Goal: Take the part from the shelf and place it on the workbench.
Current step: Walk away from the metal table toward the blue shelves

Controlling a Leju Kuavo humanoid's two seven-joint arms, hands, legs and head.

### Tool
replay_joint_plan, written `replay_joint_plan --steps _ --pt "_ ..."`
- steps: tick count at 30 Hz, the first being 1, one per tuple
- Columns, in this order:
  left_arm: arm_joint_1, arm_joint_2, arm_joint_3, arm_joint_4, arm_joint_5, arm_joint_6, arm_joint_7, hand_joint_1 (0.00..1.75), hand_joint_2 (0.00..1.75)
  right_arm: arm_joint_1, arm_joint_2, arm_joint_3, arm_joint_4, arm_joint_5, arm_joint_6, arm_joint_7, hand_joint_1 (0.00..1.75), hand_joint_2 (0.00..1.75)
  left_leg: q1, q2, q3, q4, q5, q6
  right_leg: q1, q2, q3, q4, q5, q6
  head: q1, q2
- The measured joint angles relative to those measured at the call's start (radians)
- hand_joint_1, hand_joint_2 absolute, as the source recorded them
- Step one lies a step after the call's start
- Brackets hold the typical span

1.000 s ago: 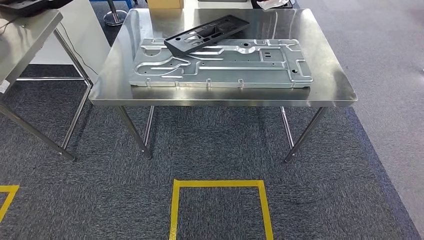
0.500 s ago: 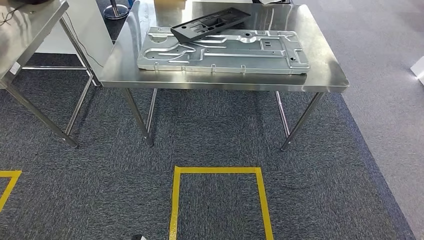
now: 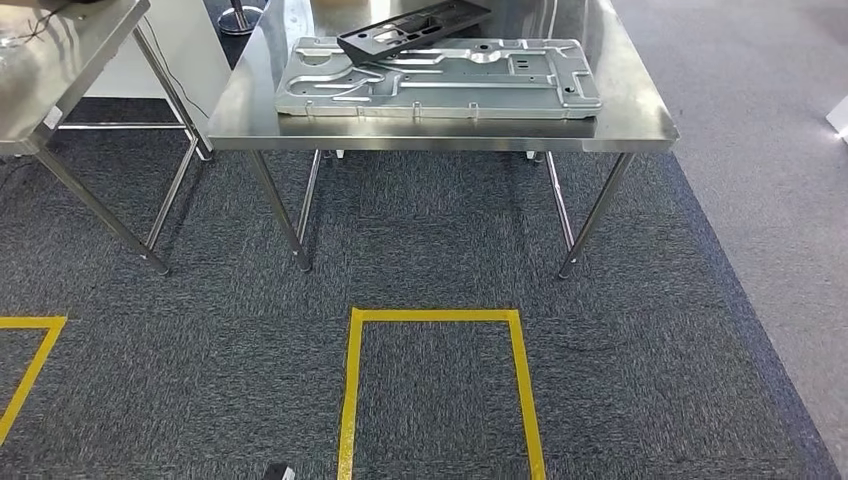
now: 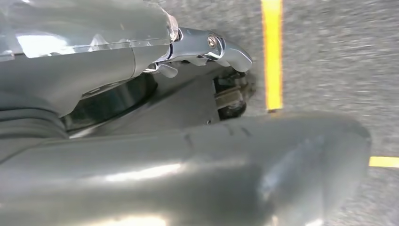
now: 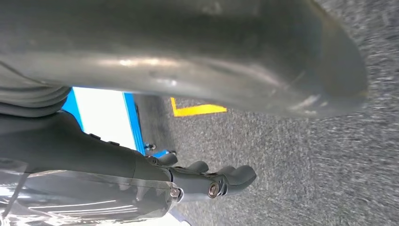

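A black flat frame part [image 3: 415,28] lies slanted on a large silver stamped plate [image 3: 440,80] on the steel workbench [image 3: 440,133], at the top of the head view. The bench stands a few steps ahead of me across the grey carpet. My left hand [image 4: 197,169] hangs beside my body over the floor, its fingers [image 4: 221,47] stretched out and holding nothing. My right hand [image 5: 188,70] hangs low as well, its dark fingers [image 5: 226,179] a little bent and apart, with nothing in them.
A second steel table [image 3: 60,60] stands at the left. A yellow tape square [image 3: 440,316] marks the carpet before me, with another tape corner [image 3: 30,330] at the left. A blue-framed white board [image 5: 108,122] stands behind my right hand.
The whole head picture has shifted: the workbench now sits higher and smaller, so the camera has drawn back from it. The parts lie on the bench as before.
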Motion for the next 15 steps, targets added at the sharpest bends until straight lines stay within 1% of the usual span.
replay_joint_plan --steps 1,2,3,4,5,6,7,8,9,10,11,12,13,14,15 --pt "0.005 0.0 -0.001 0.0 0.0 0.001 0.001 0.0 0.0 0.0 0.0 0.005 0.0 0.001 0.0 -0.002 0.0 0.0 0.001 0.0 0.057 -0.076 0.004 0.001 0.001 0.001 -0.018 0.01 0.007 0.005 0.0 0.0" --pt "0.009 -0.001 -0.003 -0.001 0.0 0.002 0.002 0.0 0.0 0.001 0.001 0.009 0.0 0.001 0.001 -0.005 0.0 0.0 0.0 -0.001 0.106 -0.152 -0.008 0.005 0.002 0.002 -0.03 0.019 0.014 0.01 0.0 0.0" --pt "0.013 -0.001 -0.004 -0.001 0.0 0.003 0.004 0.0 0.0 0.001 0.001 0.013 0.001 0.002 0.001 -0.006 0.0 0.0 -0.001 -0.002 0.139 -0.21 -0.026 0.011 0.003 0.002 -0.04 0.026 0.022 0.015 0.0 0.0" --pt "0.017 -0.002 -0.006 -0.002 0.0 0.003 0.004 0.0 0.0 0.001 0.001 0.016 0.001 0.004 0.003 -0.007 0.0 0.0 -0.003 -0.003 0.153 -0.242 -0.041 0.018 0.004 0.002 -0.046 0.028 0.031 0.02 0.0 0.0" --pt "0.021 -0.002 -0.007 -0.002 0.0 0.004 0.003 0.0 0.0 0.003 0.0 0.019 0.001 0.006 0.005 -0.007 0.0 0.0 -0.004 -0.003 0.149 -0.251 -0.041 0.028 0.004 0.001 -0.05 0.028 0.042 0.026 0.0 0.0" --pt "0.023 -0.003 -0.008 -0.002 0.0 0.004 0.003 0.0 0.0 0.004 0.0 0.021 0.001 0.009 0.008 -0.007 0.0 0.0 -0.004 -0.001 0.139 -0.25 -0.032 0.038 0.002 0.002 -0.054 0.029 0.042 0.033 0.0 0.0" --pt "0.023 -0.004 -0.009 -0.002 0.0 0.004 0.003 0.0 0.0 0.005 0.0 0.024 0.002 0.012 0.011 -0.007 0.0 0.0 -0.004 0.0 0.13 -0.251 -0.022 0.048 0.0 0.004 -0.061 0.04 0.024 0.039 0.0 0.0" --pt "0.022 -0.004 -0.01 -0.002 0.0 0.004 0.003 0.0 0.0 0.006 -0.001 0.026 0.002 0.014 0.014 -0.007 0.0 0.0 -0.002 0.002 0.118 -0.252 -0.009 0.057 -0.003 0.007 -0.071 0.066 -0.013 0.046 0.0 0.0" --pt "0.02 -0.005 -0.011 -0.002 0.0 0.004 0.003 0.0 0.0 0.007 -0.001 0.029 0.002 0.015 0.016 -0.006 0.0 0.0 -0.002 0.004 0.105 -0.252 0.003 0.063 -0.005 0.009 -0.084 0.114 -0.066 0.051 0.0 0.0" --pt "0.018 -0.006 -0.012 -0.002 0.0 0.004 0.003 0.0 0.0 0.008 -0.001 0.031 0.002 0.017 0.017 -0.006 0.0 0.0 -0.002 0.004 0.09 -0.252 0.015 0.066 -0.006 0.01 -0.1 0.176 -0.119 0.056 0.0 0.0" --pt "0.015 -0.006 -0.012 -0.002 0.0 0.004 0.003 0.0 0.0 0.008 -0.001 0.033 0.002 0.018 0.019 -0.005 0.0 0.0 -0.003 0.004 0.074 -0.25 0.028 0.067 -0.007 0.011 -0.112 0.242 -0.156 0.059 0.0 0.0" --pt "0.013 -0.006 -0.013 -0.002 0.0 0.004 0.003 0.0 0.0 0.008 -0.001 0.035 0.003 0.019 0.022 -0.003 0.0 0.0 -0.003 0.005 0.058 -0.248 0.04 0.066 -0.008 0.011 -0.116 0.294 -0.167 0.061 0.0 0.0" --pt "0.01 -0.006 -0.014 -0.002 0.0 0.004 0.003 0.0 0.0 0.008 -0.001 0.037 0.003 0.02 0.025 -0.002 0.0 0.0 -0.004 0.005 0.041 -0.245 0.052 0.065 -0.008 0.011 -0.105 0.316 -0.154 0.062 0.0 0.0" --pt "0.007 -0.007 -0.014 -0.002 -0.001 0.004 0.003 0.0 0.0 0.008 -0.001 0.039 0.003 0.021 0.029 -0.001 0.0 0.0 -0.004 0.005 0.025 -0.241 0.063 0.062 -0.008 0.012 -0.077 0.303 -0.126 0.06 0.0 0.0" --pt "0.004 -0.007 -0.015 -0.002 -0.001 0.003 0.003 0.0 0.0 0.008 -0.002 0.041 0.003 0.023 0.031 0.0 0.0 0.0 -0.004 0.004 0.009 -0.237 0.072 0.06 -0.007 0.012 -0.029 0.252 -0.098 0.056 0.0 0.0"
